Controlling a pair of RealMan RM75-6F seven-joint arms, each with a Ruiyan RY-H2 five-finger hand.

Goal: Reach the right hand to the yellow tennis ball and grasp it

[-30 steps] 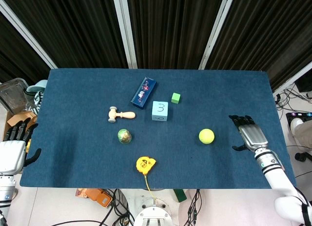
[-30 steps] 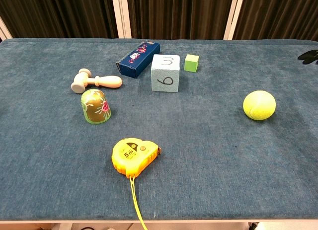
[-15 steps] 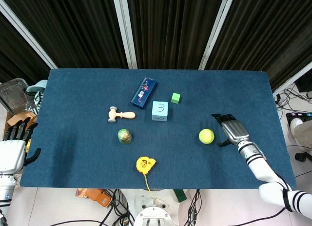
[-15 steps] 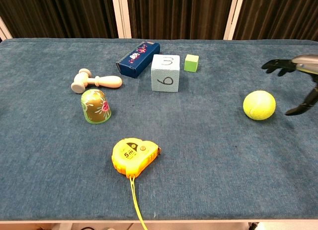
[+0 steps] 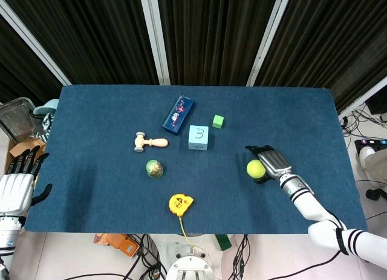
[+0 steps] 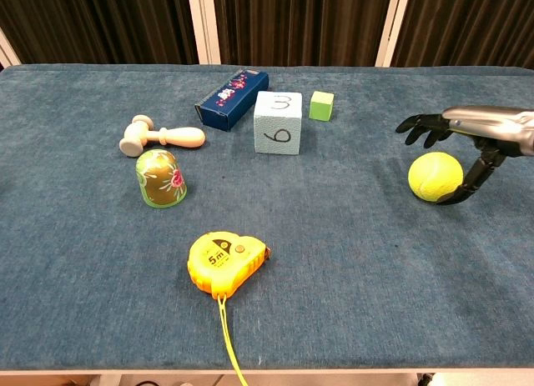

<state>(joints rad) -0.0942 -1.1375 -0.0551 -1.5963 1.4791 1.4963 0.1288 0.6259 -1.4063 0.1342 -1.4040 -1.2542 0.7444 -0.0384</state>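
Observation:
The yellow tennis ball (image 5: 254,168) (image 6: 435,176) lies on the blue table at the right. My right hand (image 5: 269,162) (image 6: 467,136) hovers right over and beside it, fingers spread and stretched past its far side, thumb down at its right. Nothing is gripped; whether the thumb touches the ball I cannot tell. My left hand (image 5: 17,182) hangs off the table's left edge, fingers apart and holding nothing; the chest view does not show it.
A light blue numbered cube (image 5: 198,137) and small green cube (image 5: 217,121) sit left of the ball, further back. A dark blue box (image 5: 178,115), wooden mallet (image 5: 149,141), green painted egg (image 5: 154,169) and yellow tape measure (image 5: 180,203) lie toward the middle and left.
My right hand has moved left across the table from near its right edge and now reaches over the tennis ball. The ball and left hand have not moved.

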